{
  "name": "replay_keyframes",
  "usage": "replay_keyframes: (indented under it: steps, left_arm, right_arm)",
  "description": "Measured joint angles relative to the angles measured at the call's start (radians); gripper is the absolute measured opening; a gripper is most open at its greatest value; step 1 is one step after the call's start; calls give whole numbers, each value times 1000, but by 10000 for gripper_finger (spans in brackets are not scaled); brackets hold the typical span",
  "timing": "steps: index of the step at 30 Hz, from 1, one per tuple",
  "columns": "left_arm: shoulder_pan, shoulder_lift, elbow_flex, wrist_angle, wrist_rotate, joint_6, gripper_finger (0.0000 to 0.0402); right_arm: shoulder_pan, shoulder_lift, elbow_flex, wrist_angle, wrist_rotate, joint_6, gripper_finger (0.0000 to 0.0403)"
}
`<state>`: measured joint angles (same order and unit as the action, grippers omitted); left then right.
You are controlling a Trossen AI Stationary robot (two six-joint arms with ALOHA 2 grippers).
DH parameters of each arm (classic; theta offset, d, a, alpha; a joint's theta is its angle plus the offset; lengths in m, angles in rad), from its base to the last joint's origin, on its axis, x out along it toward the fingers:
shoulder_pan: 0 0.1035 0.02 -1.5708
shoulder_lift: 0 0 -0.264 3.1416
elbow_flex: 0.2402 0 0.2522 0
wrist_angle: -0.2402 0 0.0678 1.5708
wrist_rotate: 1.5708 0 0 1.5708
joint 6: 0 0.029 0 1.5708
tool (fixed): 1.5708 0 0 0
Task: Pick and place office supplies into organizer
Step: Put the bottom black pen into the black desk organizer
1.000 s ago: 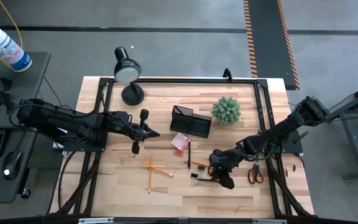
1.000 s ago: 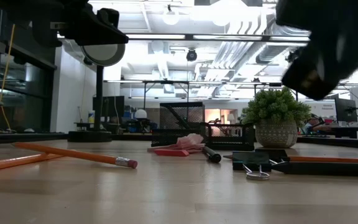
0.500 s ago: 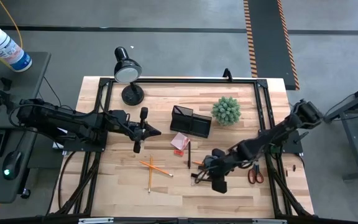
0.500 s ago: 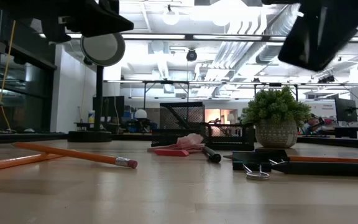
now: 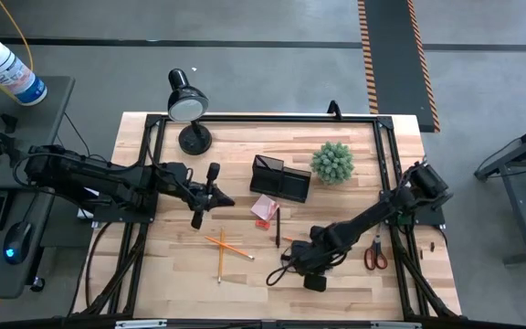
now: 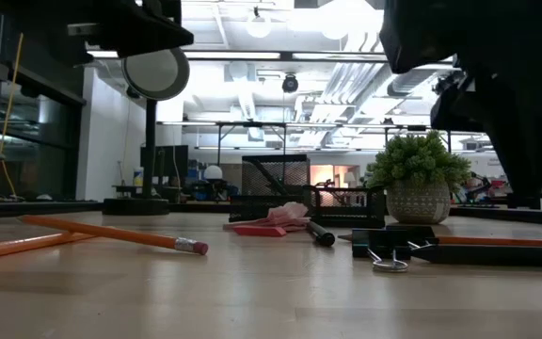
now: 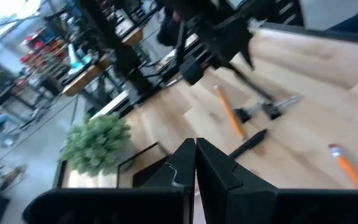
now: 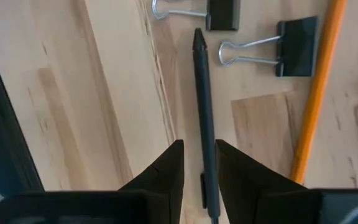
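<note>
The right gripper (image 5: 311, 263) has travelled down toward the surface, jaws now gripping a black pen (image 8: 205, 118); its long axis runs forward from the jaws, tip between two binder clips (image 8: 289, 47). The left gripper (image 5: 229, 196), jaws closed, hovers left of the organizer (image 5: 281, 177).

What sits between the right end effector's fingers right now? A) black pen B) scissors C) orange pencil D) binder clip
A: in the right wrist view the black pen runs between the right end effector fingers; the binder clips and pencil lie off to the side.
</note>
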<state>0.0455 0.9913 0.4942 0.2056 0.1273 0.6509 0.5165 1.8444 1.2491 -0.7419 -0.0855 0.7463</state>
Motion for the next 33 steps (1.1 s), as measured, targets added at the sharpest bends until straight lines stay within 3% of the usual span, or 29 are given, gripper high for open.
replay_keyframes:
  steps: [7, 33]
  left_arm:
    - [0, 2, 0, 12, -1, 24, 3]
    - [0, 2, 0, 39, -16, 25, 3]
  right_arm:
    - [2, 1, 0, -54, 25, 38, 82]
    - [2, 67, -18, -1, -1, 76, 82]
